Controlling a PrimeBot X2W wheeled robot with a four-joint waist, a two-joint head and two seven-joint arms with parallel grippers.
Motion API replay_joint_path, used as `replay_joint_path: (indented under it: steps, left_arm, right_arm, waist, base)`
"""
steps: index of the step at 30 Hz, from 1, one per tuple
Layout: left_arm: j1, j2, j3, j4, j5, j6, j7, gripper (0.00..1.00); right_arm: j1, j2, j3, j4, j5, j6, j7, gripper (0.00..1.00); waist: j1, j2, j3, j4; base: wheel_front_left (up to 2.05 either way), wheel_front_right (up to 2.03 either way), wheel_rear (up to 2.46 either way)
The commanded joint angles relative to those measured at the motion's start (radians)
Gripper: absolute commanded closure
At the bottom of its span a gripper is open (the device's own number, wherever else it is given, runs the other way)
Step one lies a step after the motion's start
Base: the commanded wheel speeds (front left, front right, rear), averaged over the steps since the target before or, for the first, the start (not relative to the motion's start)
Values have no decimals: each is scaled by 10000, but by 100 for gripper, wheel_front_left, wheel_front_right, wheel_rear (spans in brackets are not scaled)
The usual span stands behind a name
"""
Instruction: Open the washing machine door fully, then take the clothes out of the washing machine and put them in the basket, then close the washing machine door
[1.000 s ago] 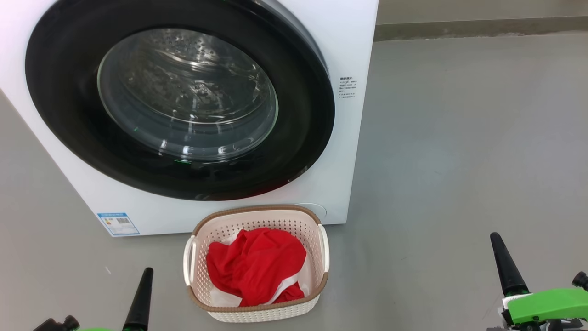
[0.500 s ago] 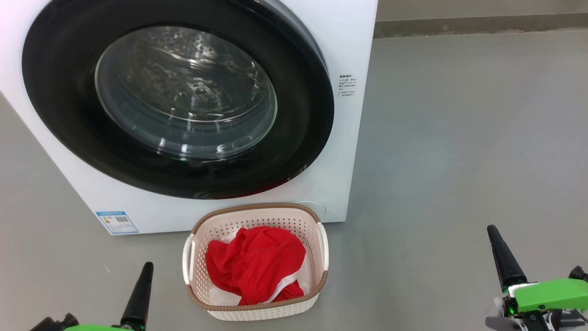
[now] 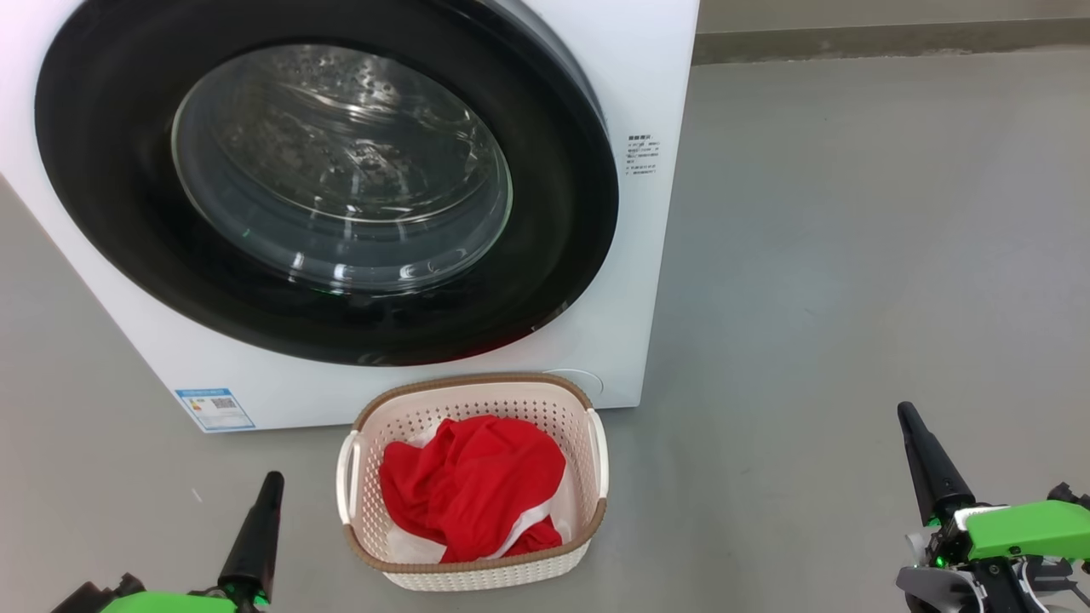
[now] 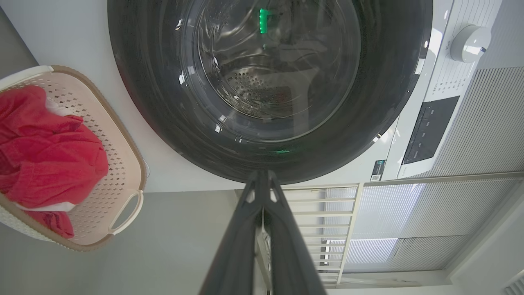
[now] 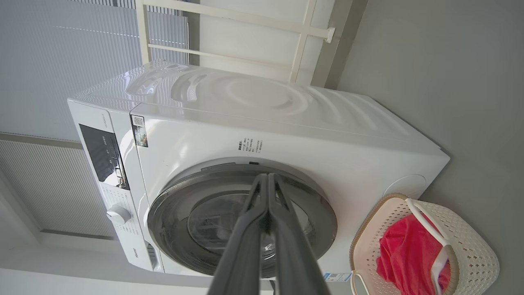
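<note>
The white washing machine point(image 3: 630, 281) fills the upper left of the head view. Its door point(image 3: 111, 213), black-rimmed with a clear glass centre, lies flat against the front; no fabric shows behind the glass. The cream basket point(image 3: 588, 524) stands on the floor right in front of it, with the red and white clothes point(image 3: 473, 485) piled inside. My left gripper point(image 3: 271, 481) is shut at the lower left, left of the basket. My right gripper point(image 3: 905, 411) is shut at the lower right, well clear of it. Both wrist views show fingers pressed together, the left gripper point(image 4: 262, 173) and the right gripper point(image 5: 267, 176), holding nothing.
Grey floor point(image 3: 851, 255) stretches to the right of the machine, up to a wall skirting point(image 3: 886, 42) at the back. The left wrist view shows the control panel point(image 4: 430, 127) with a dial point(image 4: 468, 43), and a white railing point(image 4: 327, 221) beside the machine.
The head view has drifted slightly, so the whole scene sits a little higher. My right gripper has risen a bit in the picture; my left one has risen too. Basket and door have not moved.
</note>
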Motion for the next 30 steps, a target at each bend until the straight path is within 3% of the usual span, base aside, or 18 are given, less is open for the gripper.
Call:
replay_joint_path:
  steps: [1, 30]
  left_arm:
    - [-416, 126, 362, -276, -324, -77, 97, 100]
    - [-441, 127, 380, -280, -579, -79, 165, 100]
  right_arm:
    - [-536, -185, 222, -206, 312, -5, 96, 100]
    - [-608, -146, 165, -153, 532, -6, 219, 100]
  waist:
    - [0, 0, 6, -2]
    - [0, 0, 18, -5]
  base:
    - [0, 0, 0]
    - [0, 0, 0]
